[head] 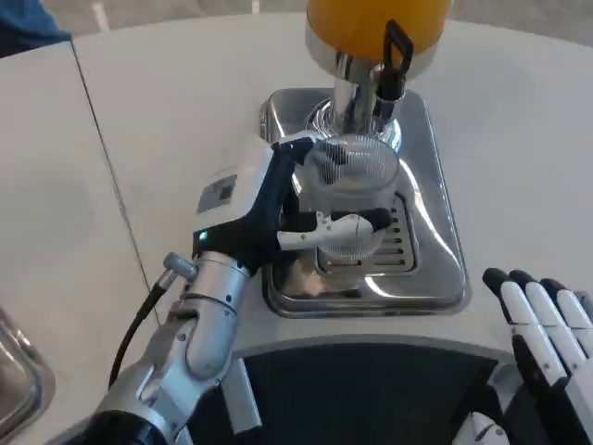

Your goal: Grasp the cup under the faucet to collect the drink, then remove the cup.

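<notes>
A clear ribbed plastic cup (pixel 350 181) is held above the drip grille of the silver dispenser base (pixel 435 213), right under the faucet (pixel 391 65) with its black lever. Above it sits the tank of orange drink (pixel 357 23). My left hand (pixel 278 209) reaches in from the lower left and grips the cup, with fingers wrapped across its front and its left side. The cup looks empty, though its contents are hard to tell. My right hand (pixel 542 320) rests at the lower right near the table edge, fingers stretched out straight, holding nothing.
The white table (pixel 519 130) spreads around the dispenser. A seam (pixel 107 158) runs down the table on the left. A metal tray corner (pixel 18 385) shows at the lower left edge. The dark gap below the table front (pixel 371 389) lies between my arms.
</notes>
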Robot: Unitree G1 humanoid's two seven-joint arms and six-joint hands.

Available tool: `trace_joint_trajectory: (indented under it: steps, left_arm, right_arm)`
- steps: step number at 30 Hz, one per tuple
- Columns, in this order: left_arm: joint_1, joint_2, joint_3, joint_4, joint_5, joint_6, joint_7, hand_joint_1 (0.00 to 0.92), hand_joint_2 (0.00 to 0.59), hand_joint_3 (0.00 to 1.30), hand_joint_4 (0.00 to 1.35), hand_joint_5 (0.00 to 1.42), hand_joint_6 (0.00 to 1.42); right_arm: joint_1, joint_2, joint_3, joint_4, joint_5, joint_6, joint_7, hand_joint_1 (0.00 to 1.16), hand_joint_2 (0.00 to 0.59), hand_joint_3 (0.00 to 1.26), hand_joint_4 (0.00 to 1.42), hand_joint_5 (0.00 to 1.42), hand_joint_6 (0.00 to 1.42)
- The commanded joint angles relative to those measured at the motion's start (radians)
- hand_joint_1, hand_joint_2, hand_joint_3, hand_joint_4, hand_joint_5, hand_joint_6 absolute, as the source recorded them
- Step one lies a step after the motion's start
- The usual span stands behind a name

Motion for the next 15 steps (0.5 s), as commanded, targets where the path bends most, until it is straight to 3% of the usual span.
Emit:
trace_joint_trajectory:
  steps: [1, 9, 15]
  left_arm:
    - [0.012, 0.004, -0.016, -0.004, 0.007, 0.010, 0.009, 0.356, 0.041, 0.50, 0.59, 1.06, 1.32]
    - [0.025, 0.001, -0.027, -0.019, 0.007, 0.015, 0.012, 0.357, 0.044, 0.46, 0.56, 1.03, 1.28]
    - [0.037, 0.008, -0.035, -0.047, 0.018, 0.030, 0.027, 0.311, 0.035, 0.30, 0.41, 0.88, 1.10]
  right_arm:
    - [-0.006, 0.003, -0.006, -0.002, 0.020, 0.013, 0.012, 0.04, 0.574, 0.00, 0.00, 0.00, 0.00]
    - [-0.008, 0.003, -0.015, 0.000, 0.037, 0.022, 0.011, 0.03, 0.577, 0.00, 0.00, 0.00, 0.00]
    - [-0.003, 0.004, -0.011, 0.003, 0.042, 0.025, 0.013, 0.02, 0.584, 0.00, 0.00, 0.00, 0.00]
